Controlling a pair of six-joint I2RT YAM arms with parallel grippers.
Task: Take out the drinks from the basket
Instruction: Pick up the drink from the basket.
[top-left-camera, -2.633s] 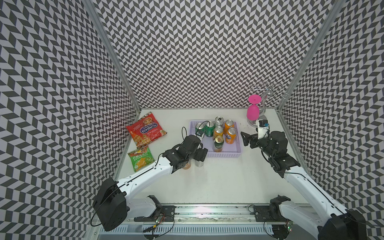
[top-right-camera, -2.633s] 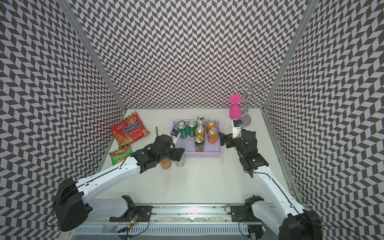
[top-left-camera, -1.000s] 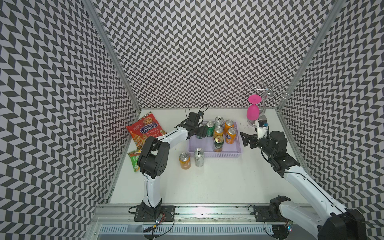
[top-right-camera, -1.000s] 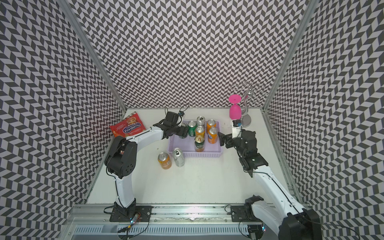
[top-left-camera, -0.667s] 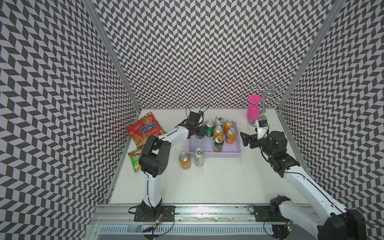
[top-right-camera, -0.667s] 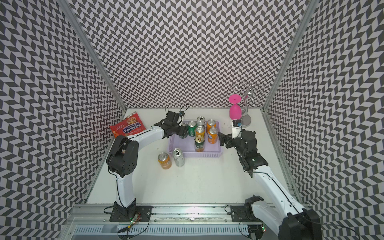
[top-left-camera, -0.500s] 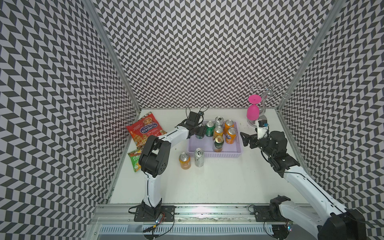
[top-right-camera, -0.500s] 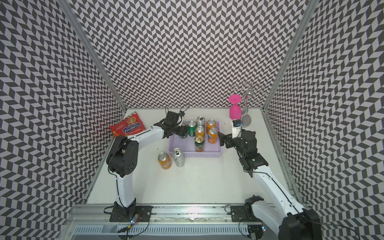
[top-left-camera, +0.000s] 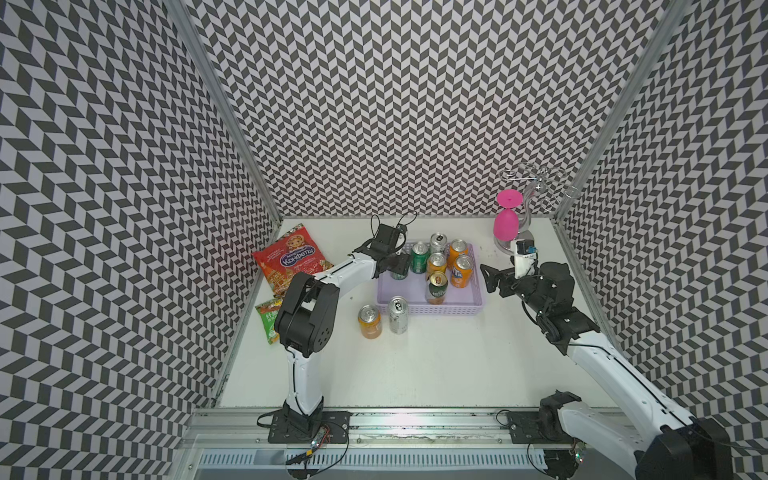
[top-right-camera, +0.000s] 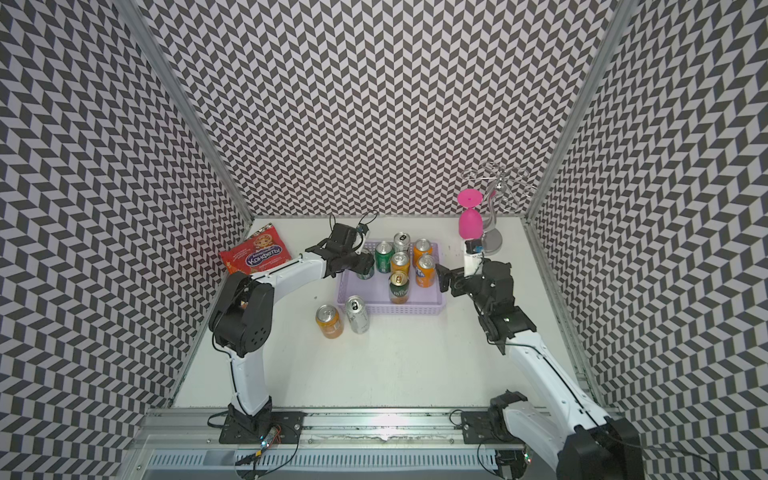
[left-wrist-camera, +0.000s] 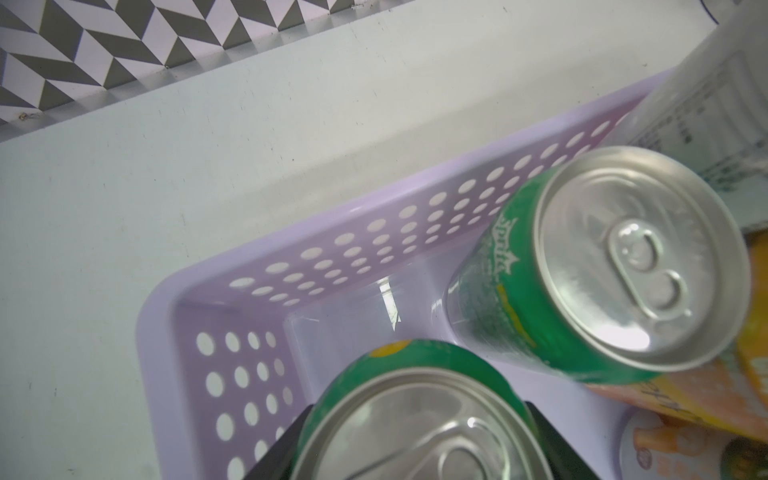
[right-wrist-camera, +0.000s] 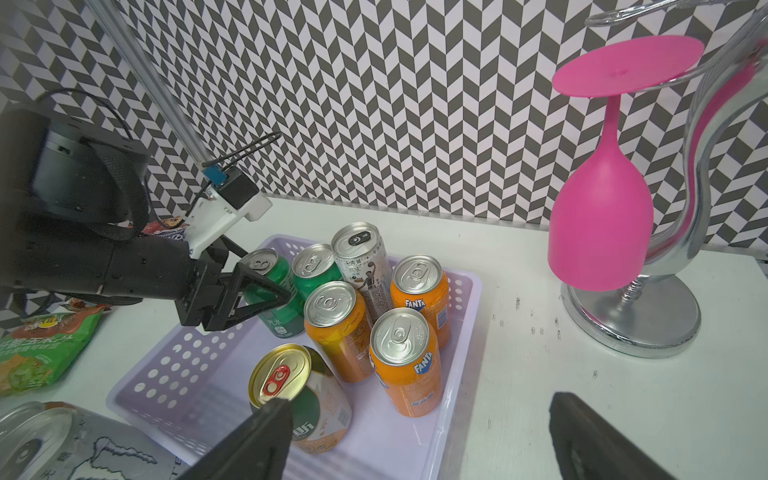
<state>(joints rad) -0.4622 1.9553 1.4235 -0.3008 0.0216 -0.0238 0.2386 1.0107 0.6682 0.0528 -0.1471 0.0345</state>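
The left gripper (right-wrist-camera: 268, 277) has just closed on the green can (right-wrist-camera: 286, 320) in the far-left corner of the basket (top-left-camera: 432, 309); it looks ready to lift out. The right gripper (top-left-camera: 489, 279) waits wide open and empty beside the basket.

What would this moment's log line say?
left gripper: shut on green can in basket | right gripper: open, beside basket | out: orange can, silver can

1. Orange can (top-left-camera: 436, 266) (top-left-camera: 457, 251) (top-left-camera: 462, 272) (top-left-camera: 369, 322): counted 4.
2. Green can (top-left-camera: 419, 258) (left-wrist-camera: 415, 419): counted 2.
3. Silver-white can (top-left-camera: 439, 243) (top-left-camera: 398, 316): counted 2.
4. Green-and-gold can (top-left-camera: 436, 287): counted 1.
5. That made 9; 7 stood in the basket (top-left-camera: 432, 311), 2 outside.
6. Snack bag: counted 2, 1 red (top-left-camera: 293, 262), 1 green (top-left-camera: 269, 316).
7. Pink goblet (top-left-camera: 506, 222): counted 1.
8. Basket: counted 1.
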